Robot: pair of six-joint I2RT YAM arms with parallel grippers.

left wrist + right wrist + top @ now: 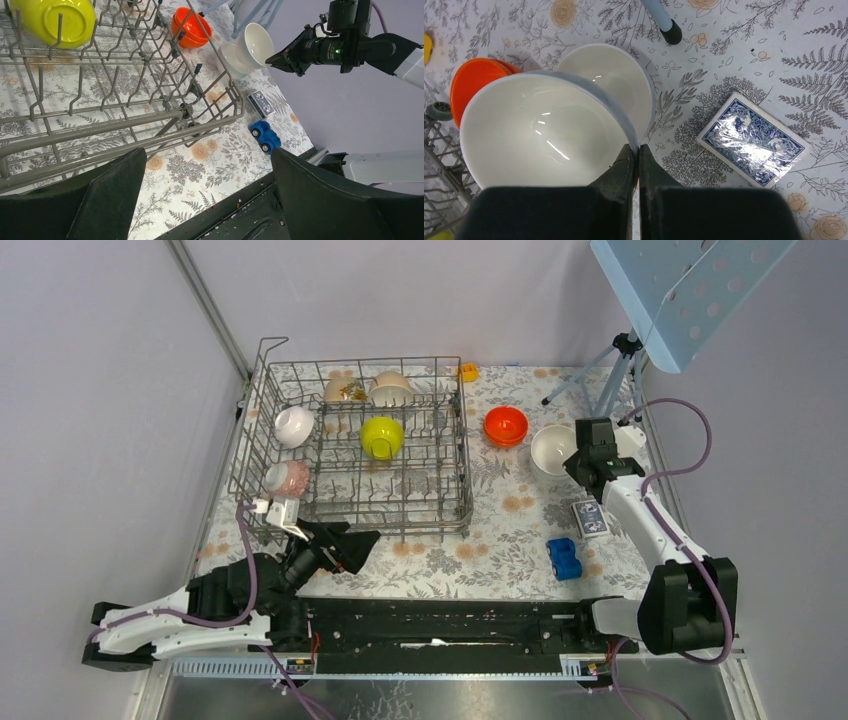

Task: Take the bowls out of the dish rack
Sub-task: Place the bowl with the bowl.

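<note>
Right end effector [638, 149] pinches white bowl [539, 135] by rim; should set it level, centred in second bowl [616, 80], before release; left end effector [207, 160] spread beside rack [125, 122].

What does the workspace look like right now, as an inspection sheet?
Surface: floral cloth, no spills seen.
Job's things: rack holds yellow bowl, white bowl, pink bowl, two beige bowls; orange bowls and a second white bowl sit right of it.
Clutter: toy car, card pack, yellow piece.
Grippers: left gripper open, empty, by the rack; right gripper shut on a third white bowl by its rim.
Cables: purple cables on both arms, no snag seen.
Surroundings: tripod, blue panel.
</note>
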